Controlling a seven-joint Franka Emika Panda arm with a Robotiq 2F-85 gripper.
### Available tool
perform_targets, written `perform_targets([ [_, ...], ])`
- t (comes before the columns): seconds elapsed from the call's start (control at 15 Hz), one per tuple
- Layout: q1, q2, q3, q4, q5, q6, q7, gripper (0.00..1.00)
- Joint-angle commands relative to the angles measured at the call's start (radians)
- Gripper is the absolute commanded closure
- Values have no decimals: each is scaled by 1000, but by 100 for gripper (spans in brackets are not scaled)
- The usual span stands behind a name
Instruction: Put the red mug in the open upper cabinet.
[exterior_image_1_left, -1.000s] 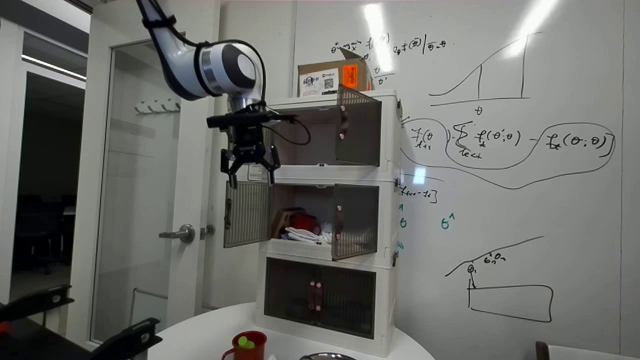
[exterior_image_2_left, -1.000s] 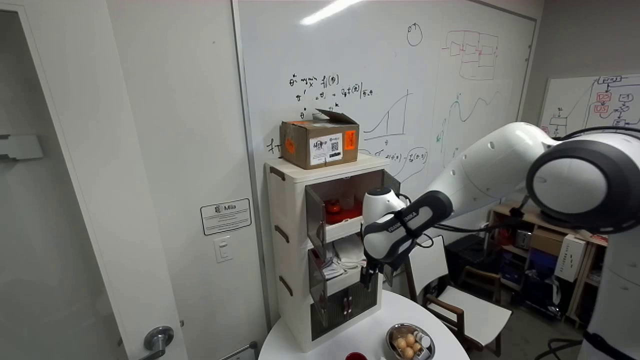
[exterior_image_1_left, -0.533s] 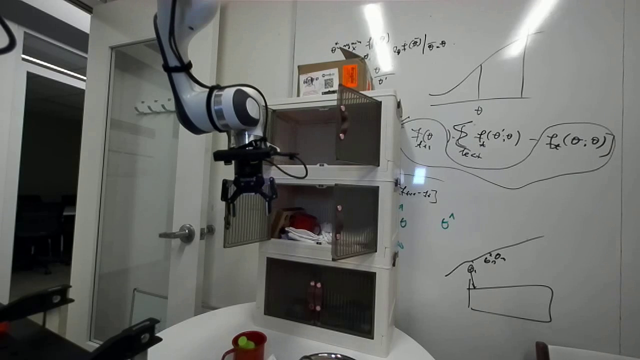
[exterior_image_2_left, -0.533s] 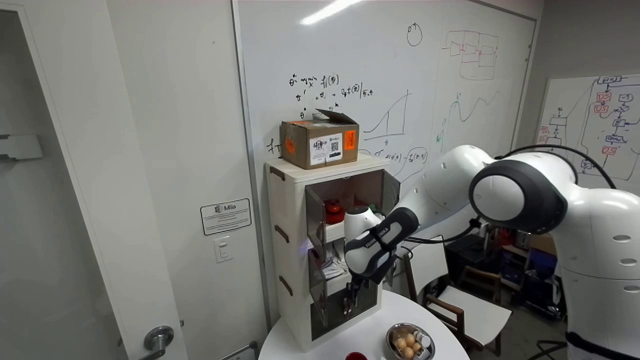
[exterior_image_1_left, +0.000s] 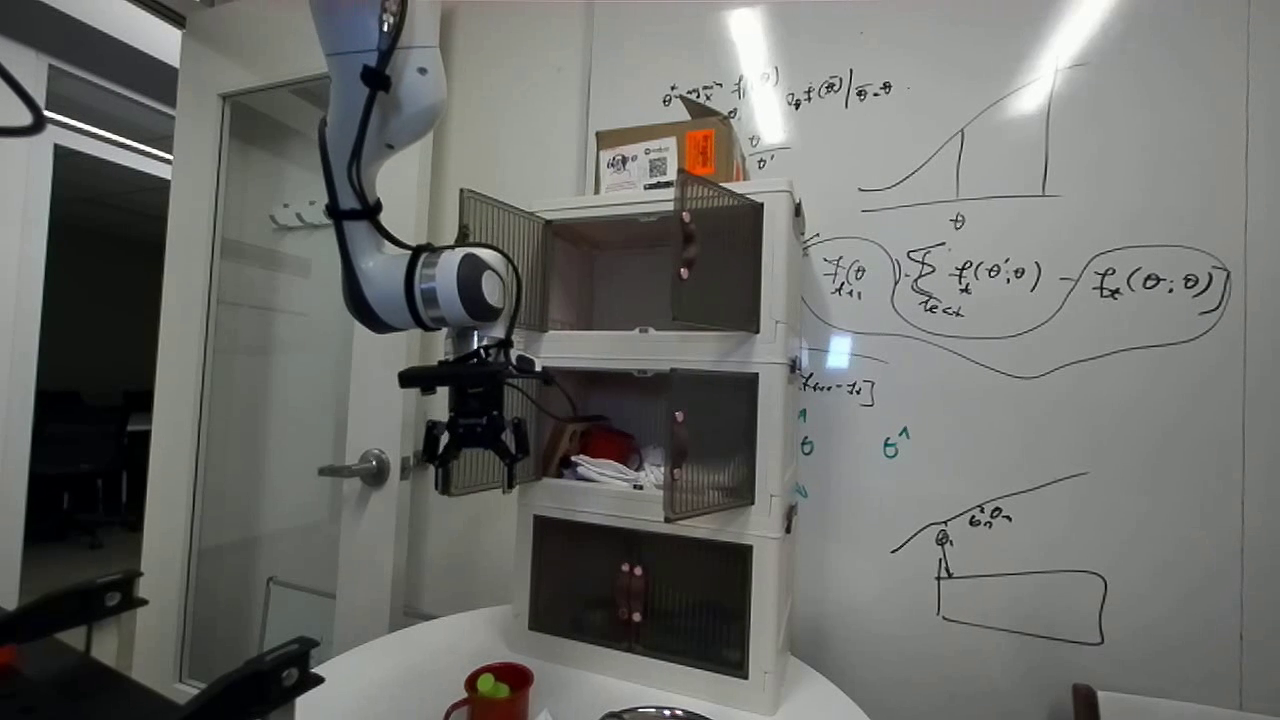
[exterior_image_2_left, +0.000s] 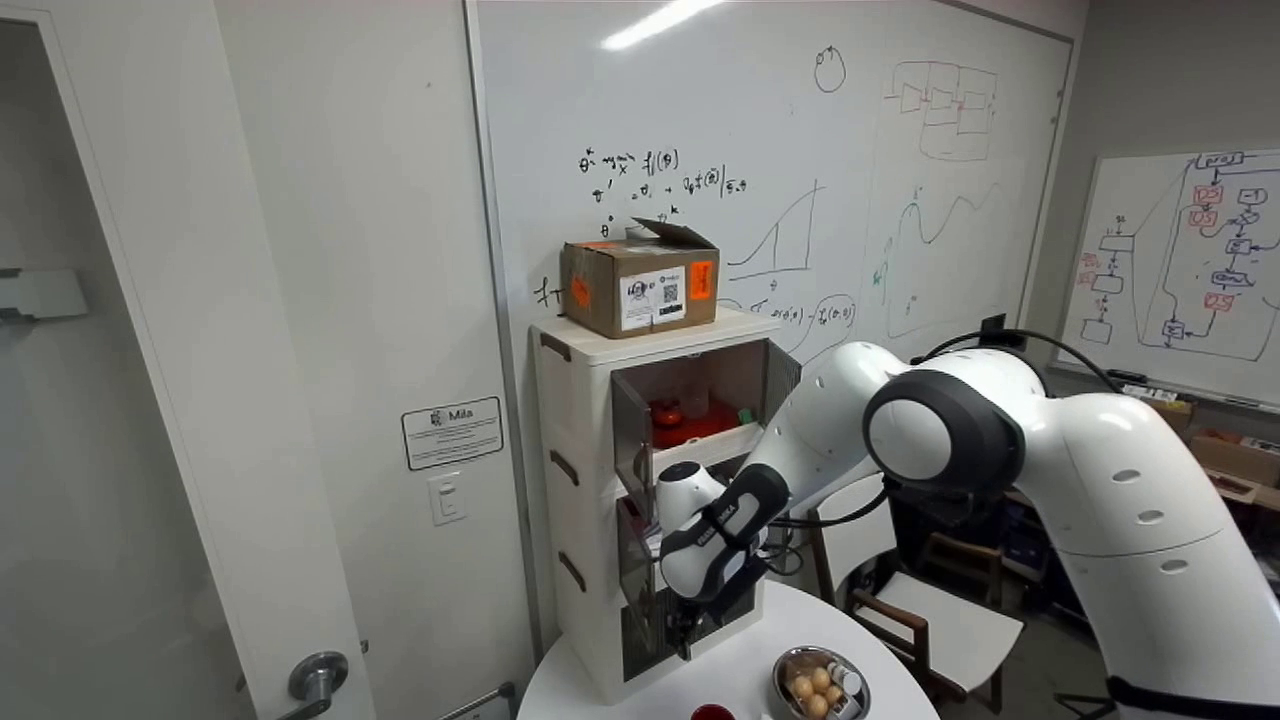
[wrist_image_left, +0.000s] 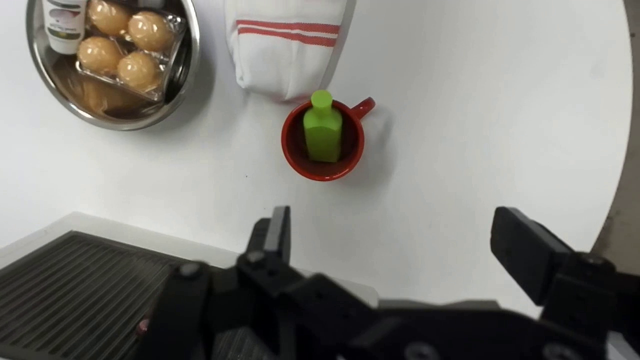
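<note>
The red mug (exterior_image_1_left: 508, 690) stands upright on the white table with a green bottle in it. Only its rim shows at the lower edge in an exterior view (exterior_image_2_left: 712, 712). The wrist view shows the mug (wrist_image_left: 320, 172) from above, its handle pointing to the upper right. My gripper (exterior_image_1_left: 476, 487) is open and empty, well above the mug, in front of the tower; in the wrist view its fingers (wrist_image_left: 392, 225) frame bare table below the mug. The open upper cabinet (exterior_image_1_left: 600, 345) has both doors swung out. It also shows in an exterior view (exterior_image_2_left: 690, 455), holding red items.
A metal bowl (wrist_image_left: 192, 75) with eggs and a white bottle stands near the mug. A white red-striped cloth (wrist_image_left: 285, 60) lies right beside it. The middle compartment's doors (exterior_image_1_left: 710, 450) stand open. A cardboard box (exterior_image_2_left: 640, 290) sits on the tower. A chair (exterior_image_2_left: 940, 620) stands behind the table.
My gripper has moved steadily down, from upper-cabinet height to the middle compartment's height, and lately a little to the left in an exterior view. It stays open. The mug has not moved.
</note>
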Motion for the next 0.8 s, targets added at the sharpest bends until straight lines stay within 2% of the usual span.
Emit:
perform_targets([
  [0.0, -15, 54, -19, 76, 81, -8, 78, 0],
  [0.13, -39, 55, -33, 84, 134, -1, 106, 0],
  [0.33, -45, 72, -77, 93, 142, 20, 143, 0],
  [0.4, -44, 45, -64, 69, 131, -1, 108, 0],
  [0.73, -43, 46, -67, 68, 130, -1, 108, 0],
])
